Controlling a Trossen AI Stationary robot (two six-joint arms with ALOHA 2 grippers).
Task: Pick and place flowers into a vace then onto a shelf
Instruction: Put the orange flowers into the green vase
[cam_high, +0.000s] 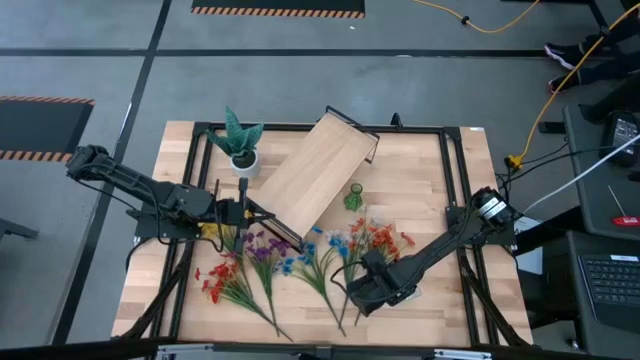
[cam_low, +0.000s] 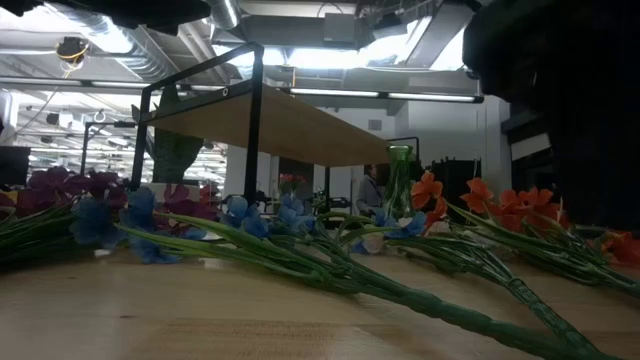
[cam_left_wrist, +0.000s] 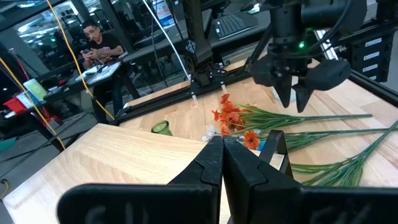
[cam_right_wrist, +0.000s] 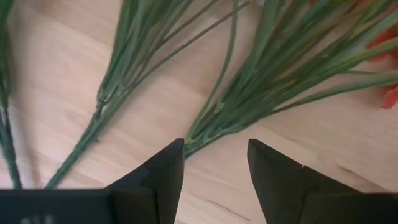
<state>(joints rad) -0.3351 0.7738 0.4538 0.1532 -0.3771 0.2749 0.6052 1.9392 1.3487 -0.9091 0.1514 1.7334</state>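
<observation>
The flowers lie fanned across the near half of the surface, stems toward the near edge. The right gripper hangs over the orange sprig's stem bundle, jaws released and straddling it, not yet touching. The sprigs look light and springy; take hold low, where the thin stems gather, not at the soft blossoms. The left gripper, jaws clenched and empty, waits at the shelf corner. Farther off, the vace stands right of the shelf.

Grey floor with hazard-striped mats, yellow cable, seated person, bright ceiling lights
</observation>
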